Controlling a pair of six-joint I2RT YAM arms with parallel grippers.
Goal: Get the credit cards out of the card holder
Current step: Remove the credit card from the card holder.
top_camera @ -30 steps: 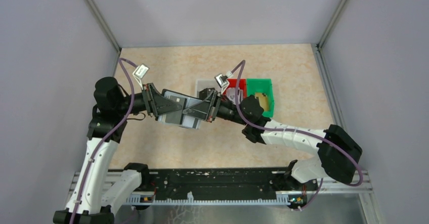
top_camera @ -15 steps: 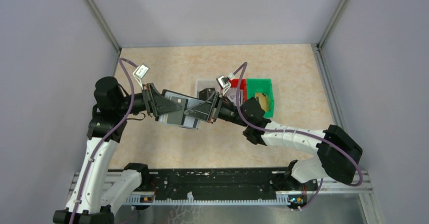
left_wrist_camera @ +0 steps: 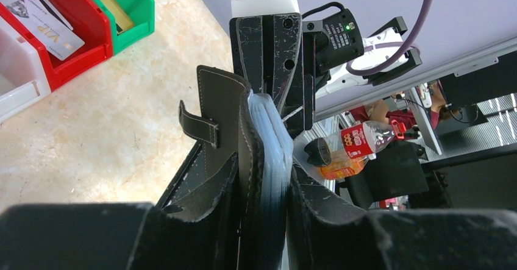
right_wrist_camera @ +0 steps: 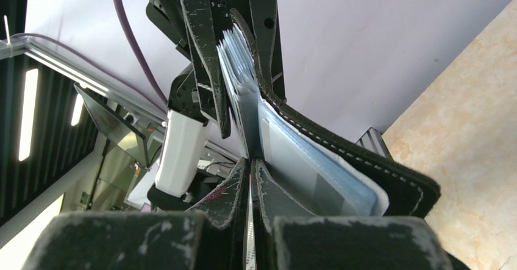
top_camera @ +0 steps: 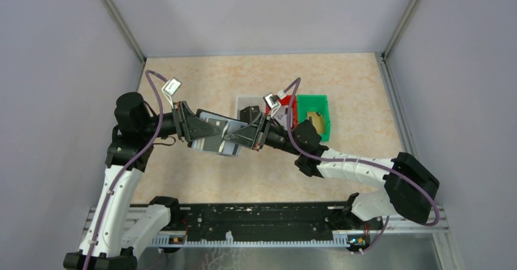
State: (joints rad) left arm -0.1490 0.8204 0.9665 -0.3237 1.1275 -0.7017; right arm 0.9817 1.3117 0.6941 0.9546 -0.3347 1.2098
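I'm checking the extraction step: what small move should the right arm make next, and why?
Probably draw the right pincer straight back, away from the left pincer: it looks shut on a thin white card, while the left clamps the card holder.

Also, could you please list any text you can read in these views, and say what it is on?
"VIP": on the grey-white card in the red bin, left wrist view.
Smaller print on that card: too small to read.
Red label on the bottle off the table: white marks, not legible.
Card holder: no text seen.
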